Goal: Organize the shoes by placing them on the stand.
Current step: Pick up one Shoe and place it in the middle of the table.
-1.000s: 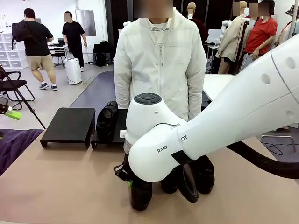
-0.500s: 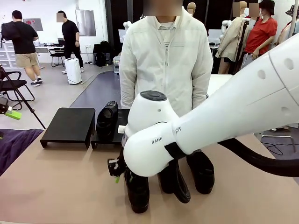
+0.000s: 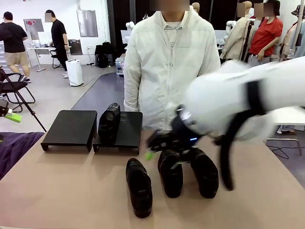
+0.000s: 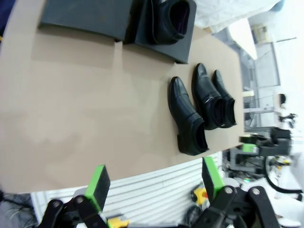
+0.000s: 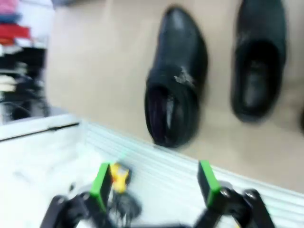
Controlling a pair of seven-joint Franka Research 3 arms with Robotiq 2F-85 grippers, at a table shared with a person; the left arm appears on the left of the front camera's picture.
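- Three of the four shoes are lying side by side on the surface [image 3: 57, 191], between the robot and the stand [image 3: 70, 128]. The fourth shoe [image 3: 109, 121] is already sitting on the stand's right-hand platform.
- Moments ago the right claw [image 5: 153, 183] was clamped on the leftmost shoe [image 3: 139, 186] at the near edge. Now its green pads are standing wide apart with nothing between them, and that shoe is resting flat on the surface, free of any grip.
- Blurred with motion, the right arm [image 3: 228, 100] is swinging up and away over the middle shoe [image 3: 170, 172] and the right-hand shoe [image 3: 205, 171].
- Hanging high over the scene, the left claw [image 4: 154, 180] is also gaping wide and holding nothing.
- Standing at the far side, a person [image 3: 169, 62] in a pale jacket is watching, with no hand on any shoe.
- Judging by the layout, the release is leaving the shoe short of the stand. Three placements, one shoe each, are still waiting, and the left platform is standing bare.
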